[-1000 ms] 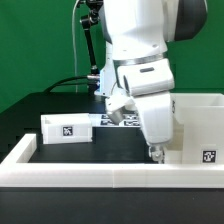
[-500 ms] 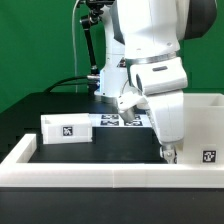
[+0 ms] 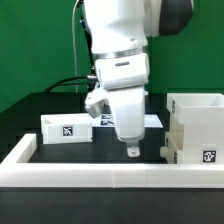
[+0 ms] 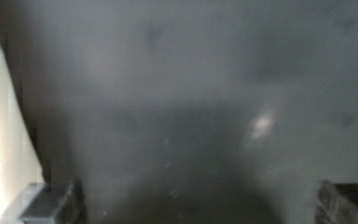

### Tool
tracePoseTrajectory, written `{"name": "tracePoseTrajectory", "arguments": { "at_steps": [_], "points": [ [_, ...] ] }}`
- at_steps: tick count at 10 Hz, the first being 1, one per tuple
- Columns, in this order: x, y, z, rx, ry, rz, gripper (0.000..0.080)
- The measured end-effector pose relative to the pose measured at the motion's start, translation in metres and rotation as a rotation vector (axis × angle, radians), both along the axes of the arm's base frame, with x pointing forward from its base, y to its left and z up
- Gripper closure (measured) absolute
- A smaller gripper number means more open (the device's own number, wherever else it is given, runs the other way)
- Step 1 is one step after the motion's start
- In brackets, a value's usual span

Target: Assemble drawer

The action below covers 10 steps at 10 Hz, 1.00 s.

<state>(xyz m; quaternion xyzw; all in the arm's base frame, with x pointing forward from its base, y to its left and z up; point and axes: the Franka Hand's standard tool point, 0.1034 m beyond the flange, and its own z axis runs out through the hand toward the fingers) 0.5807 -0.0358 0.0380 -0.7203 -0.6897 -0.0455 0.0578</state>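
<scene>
Arm (image 3: 118, 62) points down, jaws spread above table (image 3: 62, 153) between tray (image 3: 65, 129) and box (image 3: 197, 124).

The end effector (image 3: 133, 152) hangs over bare black counter (image 3: 80, 152), in the open gap between the small tray (image 3: 67, 128) on the exterior view's left and the big box (image 3: 198, 128) on its right. A low white rail (image 3: 100, 173) bars the near edge. The blurred wrist view seems to show only dark counter between the fingers (image 4: 43, 205).

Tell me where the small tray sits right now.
In the exterior view the small tray sits on the table at that view's left, with the gripper between it and the big box.
</scene>
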Motion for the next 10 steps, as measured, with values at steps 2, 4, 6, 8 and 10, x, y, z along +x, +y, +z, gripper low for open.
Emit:
{"name": "tracePoseTrajectory", "arguments": {
  "at_steps": [2,4,6,8,10],
  "points": [
    [-0.020,-0.025,0.009,-0.011,-0.003,-0.031,0.0150],
    [-0.043,-0.047,0.014,-0.021,0.006,-0.071,0.0414],
    [-0.059,-0.067,0.024,-0.033,0.005,-0.107,0.0550],
    [-0.062,-0.071,0.026,-0.035,0.007,-0.113,0.0775],
    [-0.063,-0.070,0.024,-0.034,0.009,-0.113,0.0794]
  ]
}}
